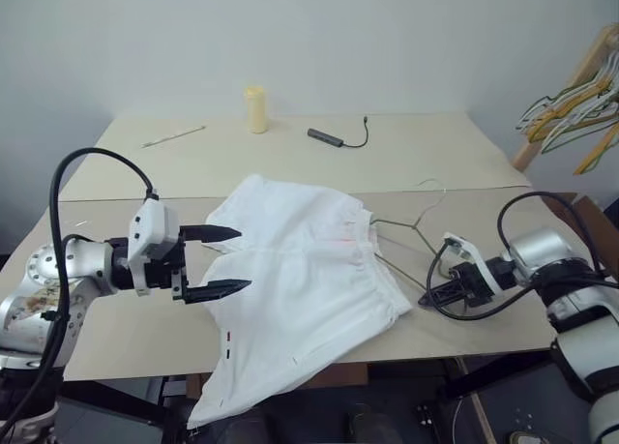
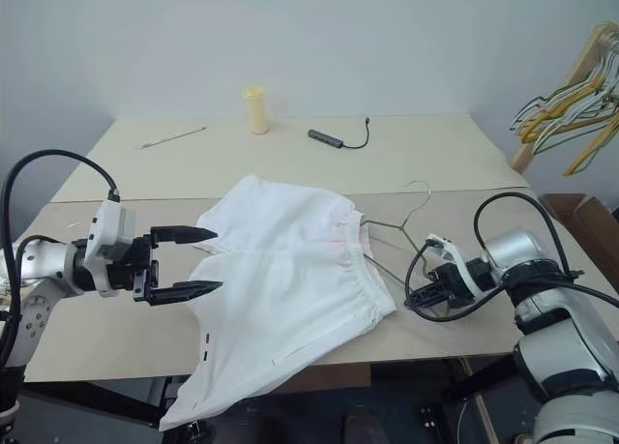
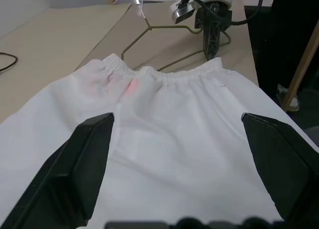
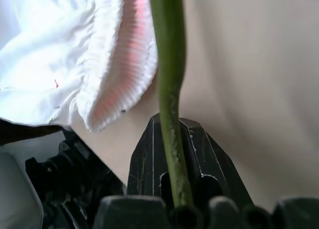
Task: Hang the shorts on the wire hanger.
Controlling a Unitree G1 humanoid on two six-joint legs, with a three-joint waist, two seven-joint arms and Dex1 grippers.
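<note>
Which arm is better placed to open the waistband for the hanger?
Left: its gripper hangs open over the shorts. The right gripper is shut on the wire hanger.

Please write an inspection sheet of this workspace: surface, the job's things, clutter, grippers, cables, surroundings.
Surface: beige table, shorts overhang its near edge.
Job's things: white shorts lie flat; wire hanger lies beside the waistband, partly under it.
Clutter: yellow bottle, thin stick, small dark device with cord at the far side.
Grippers: left gripper open above the shorts; right gripper shut on the wire hanger.
Cables: black cables loop along both arms.
Surroundings: pale wall; bunched yellow and green hangers on a wooden rack at the right.
</note>
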